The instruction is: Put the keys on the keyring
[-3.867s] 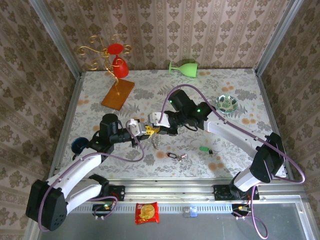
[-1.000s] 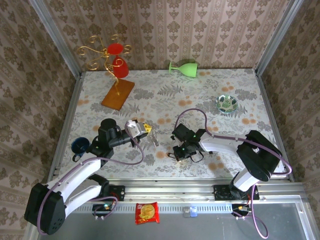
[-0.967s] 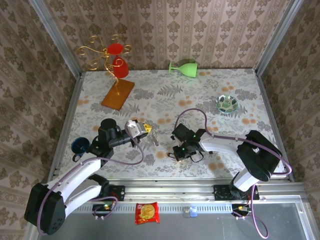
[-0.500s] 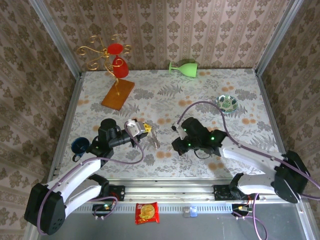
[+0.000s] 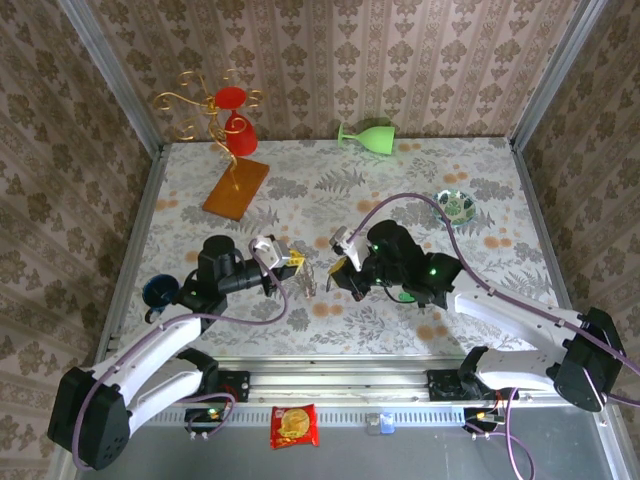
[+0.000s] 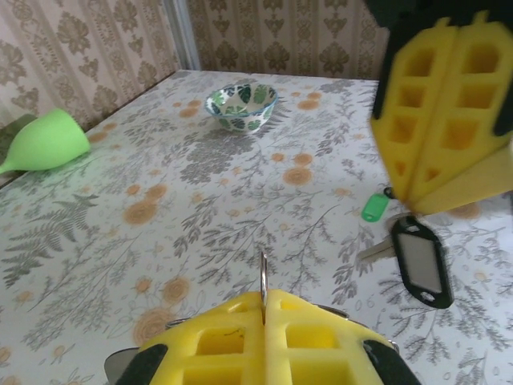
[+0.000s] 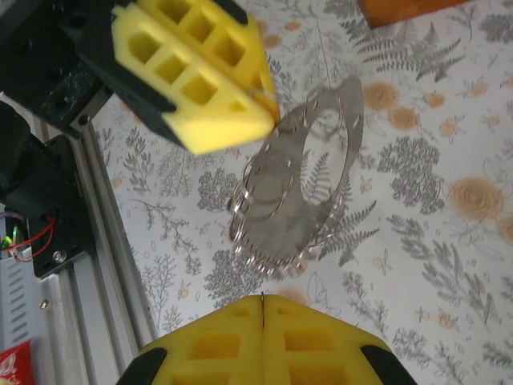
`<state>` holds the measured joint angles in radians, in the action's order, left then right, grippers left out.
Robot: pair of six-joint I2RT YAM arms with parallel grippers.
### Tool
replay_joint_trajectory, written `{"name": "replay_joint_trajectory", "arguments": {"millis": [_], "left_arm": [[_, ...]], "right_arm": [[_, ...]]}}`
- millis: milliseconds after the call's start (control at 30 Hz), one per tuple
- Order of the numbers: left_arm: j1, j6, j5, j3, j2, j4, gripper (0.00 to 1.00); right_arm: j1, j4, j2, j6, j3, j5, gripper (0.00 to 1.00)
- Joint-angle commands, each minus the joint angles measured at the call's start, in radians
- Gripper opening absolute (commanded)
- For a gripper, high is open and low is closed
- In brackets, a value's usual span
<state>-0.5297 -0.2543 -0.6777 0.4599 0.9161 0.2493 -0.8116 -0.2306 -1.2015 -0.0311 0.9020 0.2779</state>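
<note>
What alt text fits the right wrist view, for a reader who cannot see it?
The left claw, shut, holds the keyring, a cluster of thin metal loops, over the floral table. The right claw is shut at the bottom edge.

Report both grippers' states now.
Left gripper: closed, holding the keyring.
Right gripper: closed, holding the dark-headed key.

R end effector [image 5: 342,267] has been raised off desk [image 5: 450,170] w/ dark-headed key [image 6: 420,263], brought beside L end effector [image 5: 296,262] & keyring [image 7: 304,184].
</note>
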Motion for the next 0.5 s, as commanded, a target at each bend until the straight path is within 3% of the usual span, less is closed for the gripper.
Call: {"name": "replay_joint_trajectory", "arguments": {"millis": [0, 467], "left_arm": [[-0.007, 0.028, -0.088, 0.051, 0.008, -0.008, 0.00], [-0.010, 0.066, -0.144, 0.041, 0.034, 0.057, 0.00]], "right_arm": [[0.008, 0.050, -0.022, 0.045, 0.036, 0.020, 0.00], [0.019, 0.165, -0.080, 0.002, 0.051, 0.074, 0.00]]}}
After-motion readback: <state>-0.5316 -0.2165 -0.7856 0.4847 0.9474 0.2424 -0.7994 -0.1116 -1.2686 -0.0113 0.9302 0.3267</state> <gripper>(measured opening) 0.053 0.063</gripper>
